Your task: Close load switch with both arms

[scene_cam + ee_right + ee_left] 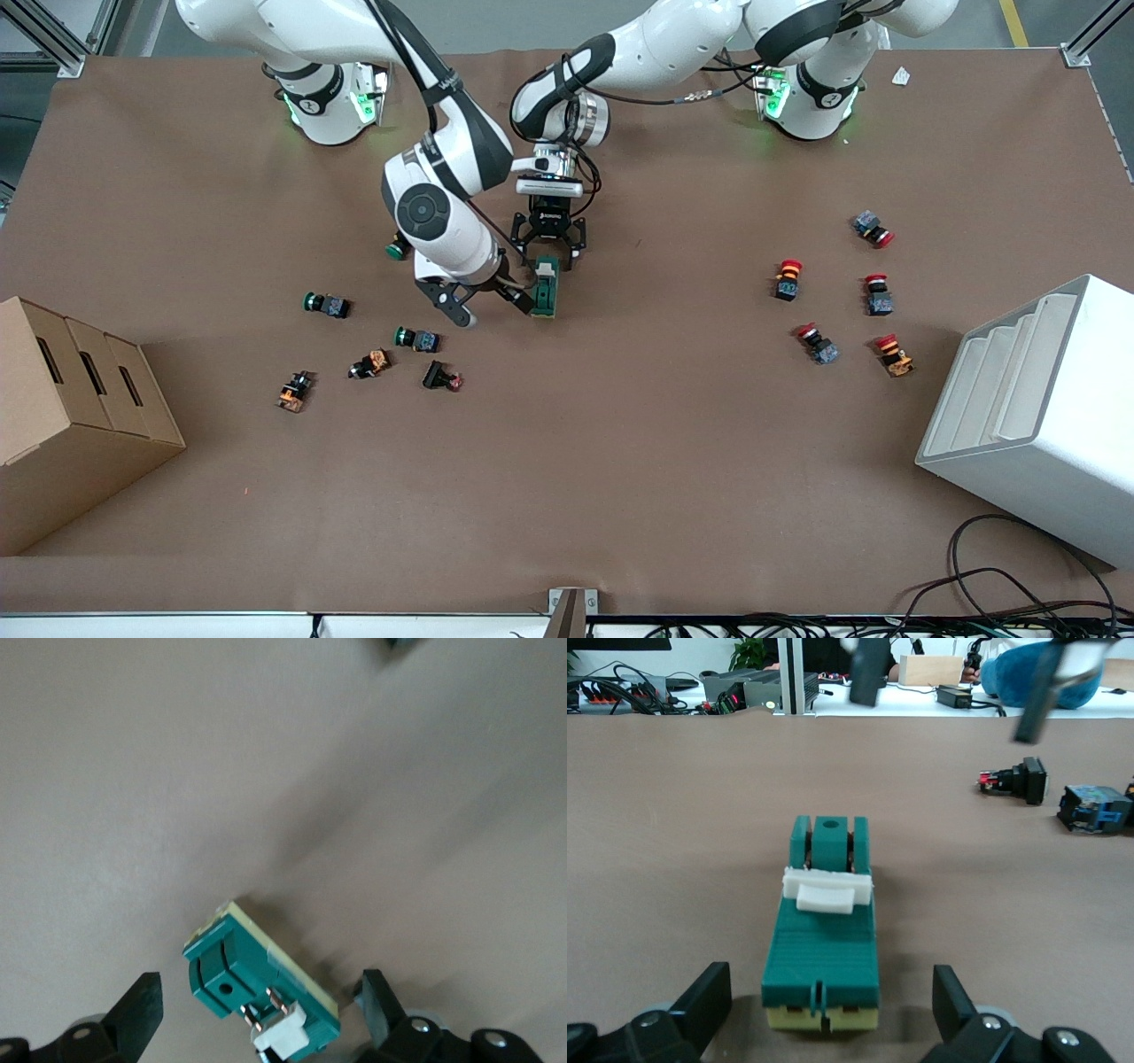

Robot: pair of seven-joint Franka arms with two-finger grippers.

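The load switch [546, 289] lies on the brown table near its middle, a dark green block on a cream base with a white lever tab. My left gripper [550, 251] is low over the switch's end nearer the bases, open. In the left wrist view the switch [824, 939] lies between its two spread fingers [707, 994], not touched. My right gripper [489, 306] is open, raised near the switch toward the right arm's end. In the right wrist view the switch [252, 983] and its white tab [283, 1038] show between the open fingers [142, 1008].
Green and orange push buttons [326, 304] lie scattered toward the right arm's end, some close to my right gripper. Red mushroom buttons [788, 279] lie toward the left arm's end. A cardboard box [71, 425] and a white bin [1036, 416] stand at the table's ends.
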